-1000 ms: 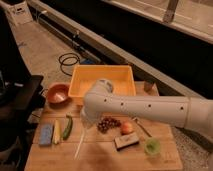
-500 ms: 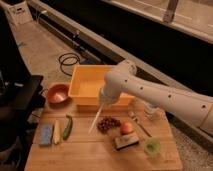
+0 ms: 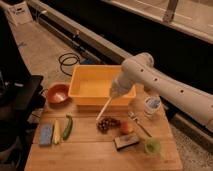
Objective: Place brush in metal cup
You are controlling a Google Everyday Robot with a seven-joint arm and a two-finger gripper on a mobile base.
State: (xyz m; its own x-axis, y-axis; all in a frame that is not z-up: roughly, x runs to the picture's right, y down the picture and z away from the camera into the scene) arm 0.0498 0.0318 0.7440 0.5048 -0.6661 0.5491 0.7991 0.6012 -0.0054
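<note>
My gripper [image 3: 115,93] hangs over the front right edge of the yellow bin [image 3: 80,93], at the end of the white arm that comes in from the right. It is shut on the brush [image 3: 104,110]. The brush's slim white handle slants down and left from the gripper, and its lower end sits just above the bunch of grapes [image 3: 108,124]. The metal cup does not show; the arm covers the spot behind the bin's right corner.
On the wooden table [image 3: 90,155] lie a red bowl [image 3: 56,93], a blue sponge [image 3: 46,134], a green pepper [image 3: 67,126], an orange fruit [image 3: 126,127], a dark block [image 3: 126,142], a thin metal utensil [image 3: 140,125], a green cup [image 3: 152,145] and a white cup [image 3: 152,105].
The arm has swung right and back, carrying the brush from the table's front left to the front right edge of the yellow bin.
</note>
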